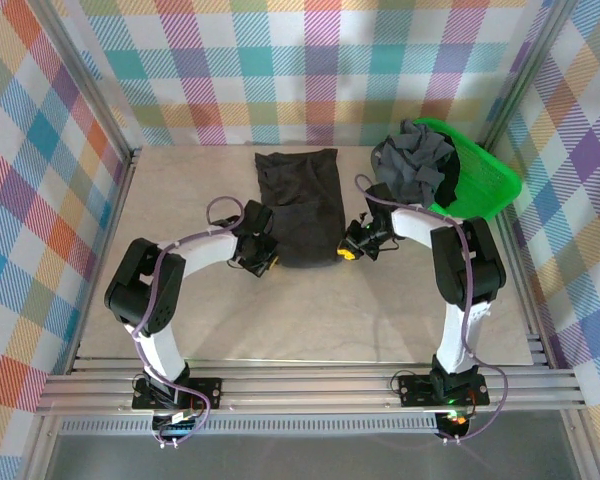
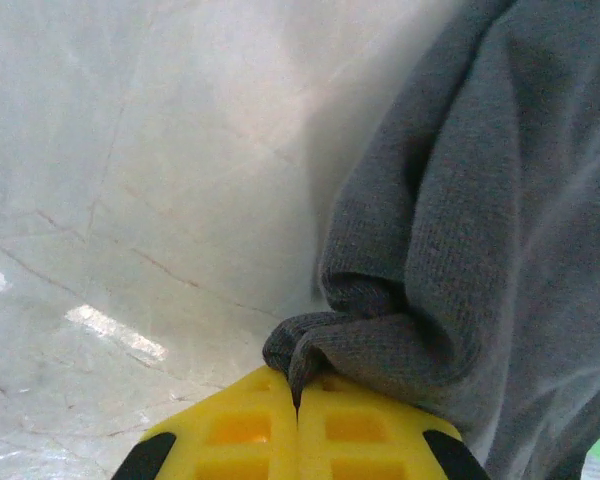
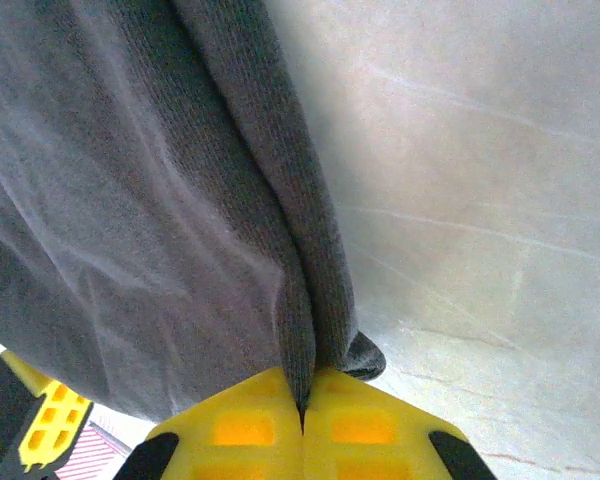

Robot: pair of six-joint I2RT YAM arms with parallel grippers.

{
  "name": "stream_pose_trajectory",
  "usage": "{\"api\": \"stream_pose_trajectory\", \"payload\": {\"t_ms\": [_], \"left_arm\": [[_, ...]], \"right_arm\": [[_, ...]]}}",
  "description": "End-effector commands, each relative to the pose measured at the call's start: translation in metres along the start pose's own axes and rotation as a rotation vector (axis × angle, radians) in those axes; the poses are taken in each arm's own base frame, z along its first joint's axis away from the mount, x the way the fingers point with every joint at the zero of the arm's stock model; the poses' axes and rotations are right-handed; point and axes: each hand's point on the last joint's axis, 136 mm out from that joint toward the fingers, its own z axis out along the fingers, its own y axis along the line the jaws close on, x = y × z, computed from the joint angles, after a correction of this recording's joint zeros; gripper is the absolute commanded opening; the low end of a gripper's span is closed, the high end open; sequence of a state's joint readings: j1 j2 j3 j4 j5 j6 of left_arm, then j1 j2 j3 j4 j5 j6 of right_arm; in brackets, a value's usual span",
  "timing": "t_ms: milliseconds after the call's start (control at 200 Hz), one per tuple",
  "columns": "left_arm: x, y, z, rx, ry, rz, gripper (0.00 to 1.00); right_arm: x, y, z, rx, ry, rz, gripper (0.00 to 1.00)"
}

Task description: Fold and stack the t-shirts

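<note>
A charcoal-black t-shirt (image 1: 298,205) lies folded into a long strip in the middle of the table. My left gripper (image 1: 262,262) is shut on its near left corner; up close, the grey knit fabric (image 2: 460,250) is pinched between the yellow fingers (image 2: 230,430). My right gripper (image 1: 348,250) is shut on the near right corner, where the cloth edge (image 3: 280,220) runs down into the yellow fingers (image 3: 370,430). A medium grey t-shirt (image 1: 412,165) sits crumpled on the green basket. A third, black shirt shows beside it.
The bright green plastic basket (image 1: 485,180) stands at the back right corner, tipped against the checked wall. Bare marble-look table (image 1: 180,190) lies left of the shirt and in front of it. Aluminium rails (image 1: 300,380) run along the near edge.
</note>
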State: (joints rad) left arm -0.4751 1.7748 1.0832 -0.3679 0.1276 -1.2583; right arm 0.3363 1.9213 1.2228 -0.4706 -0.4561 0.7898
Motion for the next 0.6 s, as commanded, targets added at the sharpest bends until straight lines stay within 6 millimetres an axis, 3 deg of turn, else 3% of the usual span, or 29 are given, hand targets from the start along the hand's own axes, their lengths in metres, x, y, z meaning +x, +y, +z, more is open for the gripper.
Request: {"api": "stream_pose_trajectory", "payload": {"t_ms": [0,125,270,380,480,595], "left_arm": [[-0.006,0.003,-0.033,0.002,-0.053,0.060,0.00],[0.018,0.034,-0.046,-0.004,0.019,0.100,0.00],[0.069,0.073,-0.053,-0.007,0.176,0.185,0.00],[0.095,0.100,-0.075,-0.025,0.221,0.241,0.00],[0.103,0.104,-0.105,0.032,0.211,0.258,0.00],[0.097,0.087,-0.143,0.151,0.144,0.256,0.00]], "right_arm": [[0.017,0.005,-0.021,-0.007,-0.027,-0.022,0.00],[0.054,-0.006,-0.026,0.008,0.017,-0.052,0.00],[0.118,-0.025,-0.018,0.041,0.135,-0.071,0.00],[0.163,-0.037,-0.024,0.075,0.185,-0.087,0.00],[0.183,-0.037,-0.045,0.061,0.171,-0.079,0.00],[0.185,-0.024,-0.078,0.052,0.112,-0.098,0.00]]}}
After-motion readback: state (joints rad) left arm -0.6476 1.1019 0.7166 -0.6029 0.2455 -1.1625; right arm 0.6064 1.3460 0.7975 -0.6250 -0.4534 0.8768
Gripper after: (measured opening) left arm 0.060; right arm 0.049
